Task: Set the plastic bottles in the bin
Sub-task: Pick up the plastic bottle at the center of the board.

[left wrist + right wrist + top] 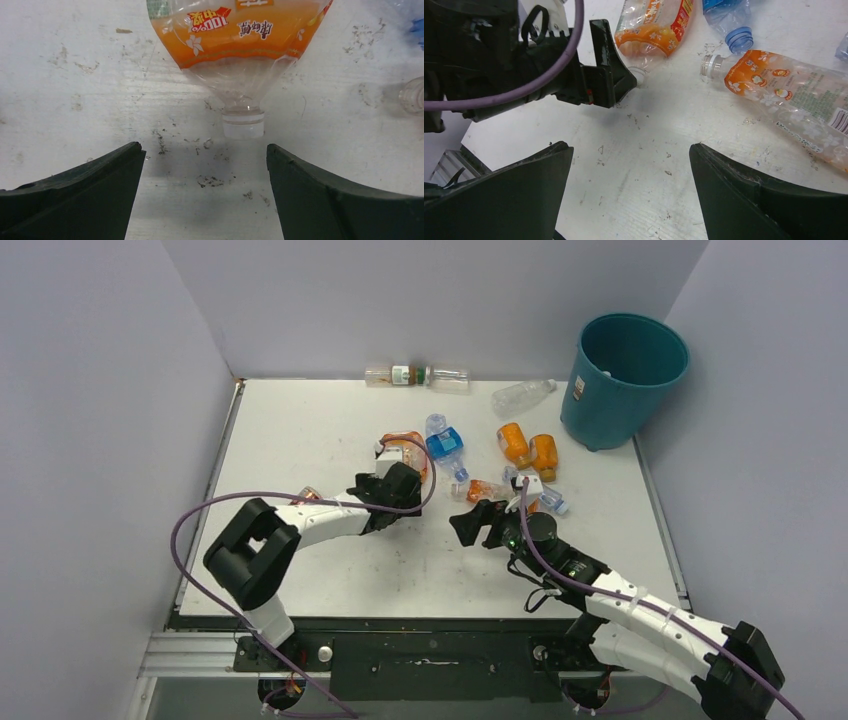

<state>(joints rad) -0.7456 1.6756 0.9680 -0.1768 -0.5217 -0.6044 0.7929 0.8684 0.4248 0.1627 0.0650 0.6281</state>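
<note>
My left gripper (205, 150) (403, 483) is open and low over the table. Its fingers point at the white cap of a crumpled orange-labelled bottle (235, 35) (412, 448), which lies just ahead of the tips and does not touch them. My right gripper (630, 150) (468, 524) is open over bare table with nothing in it. Ahead of it lie a clear bottle with an orange label (794, 95) (488, 490) and a blue bottle (731, 20) (444, 443). The teal bin (600, 415) stands at the far right corner.
Two orange bottles (528, 448) lie left of the bin, and a clear one (522, 395) lies behind them. Two more bottles (415, 375) lie against the back wall. A small bottle (550, 502) sits by the right arm's wrist. Walls close in the table on three sides.
</note>
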